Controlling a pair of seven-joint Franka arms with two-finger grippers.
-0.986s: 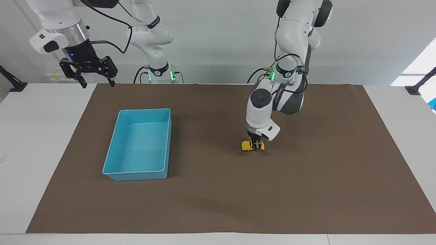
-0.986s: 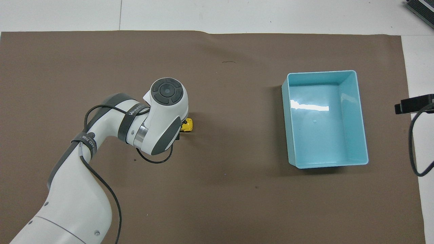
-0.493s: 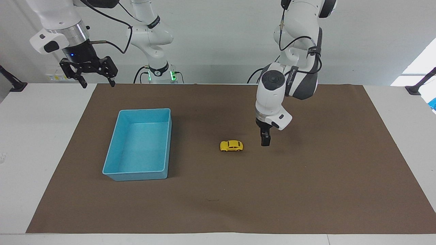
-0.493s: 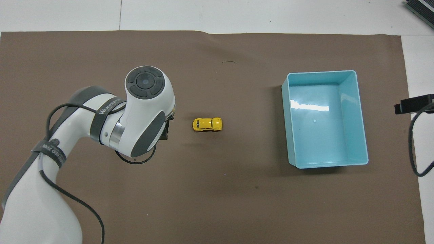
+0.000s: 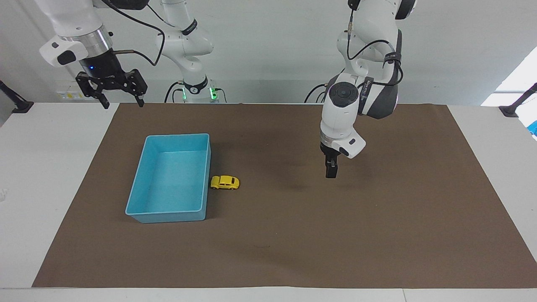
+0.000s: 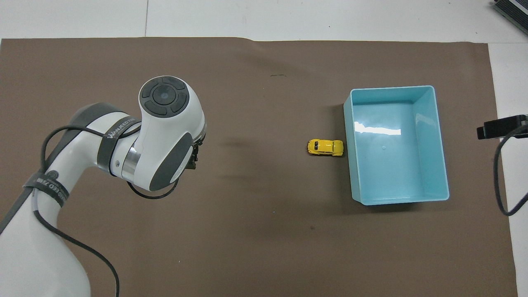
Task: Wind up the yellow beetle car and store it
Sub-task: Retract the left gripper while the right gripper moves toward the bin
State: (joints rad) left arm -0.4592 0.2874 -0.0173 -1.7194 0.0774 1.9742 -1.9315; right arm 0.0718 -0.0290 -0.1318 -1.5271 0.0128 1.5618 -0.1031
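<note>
A tiny yellow car [image 5: 225, 182] sits on the mat against the blue bin's [image 5: 138, 209] outer wall. It looks light, hard and free-rolling; best pinched across its sides. Left gripper [image 5: 331, 172] hangs empty over mid-mat, jaws apart; right gripper [image 5: 111, 86] waits, spread wide.

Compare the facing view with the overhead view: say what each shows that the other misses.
Facing view only: the right gripper, open, waiting raised over the table's edge near the robots.

Overhead view only: the car's roof from straight above.

Both: the yellow beetle car on the mat against the blue bin, which has nothing in it.
</note>
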